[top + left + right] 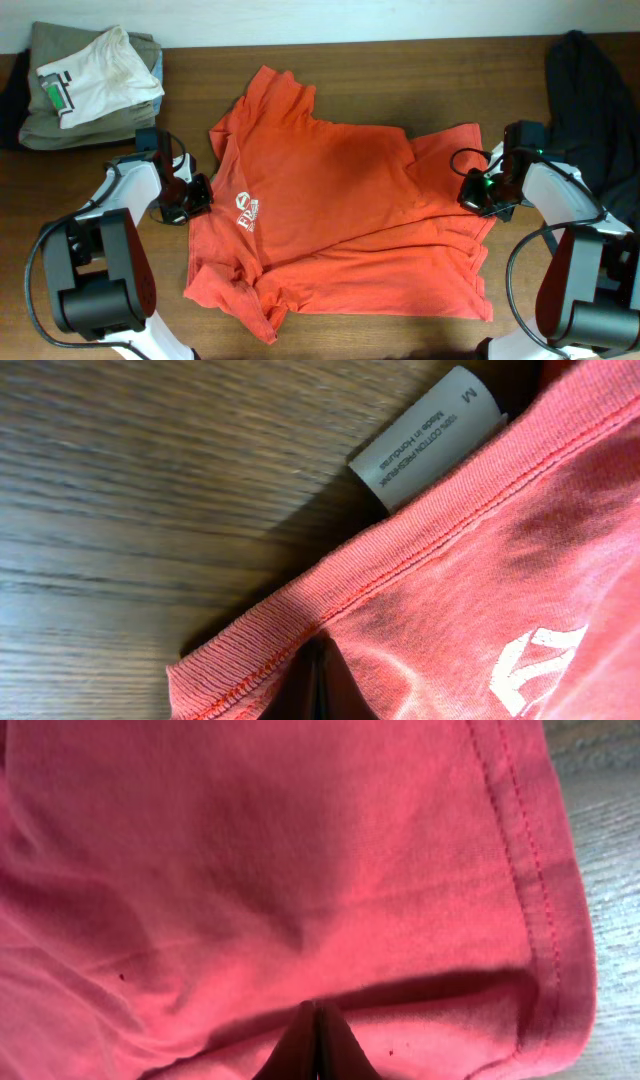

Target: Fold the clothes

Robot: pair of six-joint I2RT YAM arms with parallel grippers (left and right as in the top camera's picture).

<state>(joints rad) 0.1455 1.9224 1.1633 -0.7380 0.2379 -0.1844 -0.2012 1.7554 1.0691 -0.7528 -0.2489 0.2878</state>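
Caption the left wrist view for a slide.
Left claw shut on the collar of the red-orange T-shirt, its label showing.

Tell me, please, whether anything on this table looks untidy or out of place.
The T-shirt is not flat: its upper sleeve is bunched, the lower left corner is crumpled, and creases run across the right side. The label sticks out past the collar over the table. Nothing looks spilled or damaged.

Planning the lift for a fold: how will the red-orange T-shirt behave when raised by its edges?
Probably very floppy: the red-orange T-shirt lies wrinkled in overlapping layers, so it should sag between held points. Likely light, since the cloth looks thin. Its ribbed collar and stitched hem look thicker and may grip more firmly.
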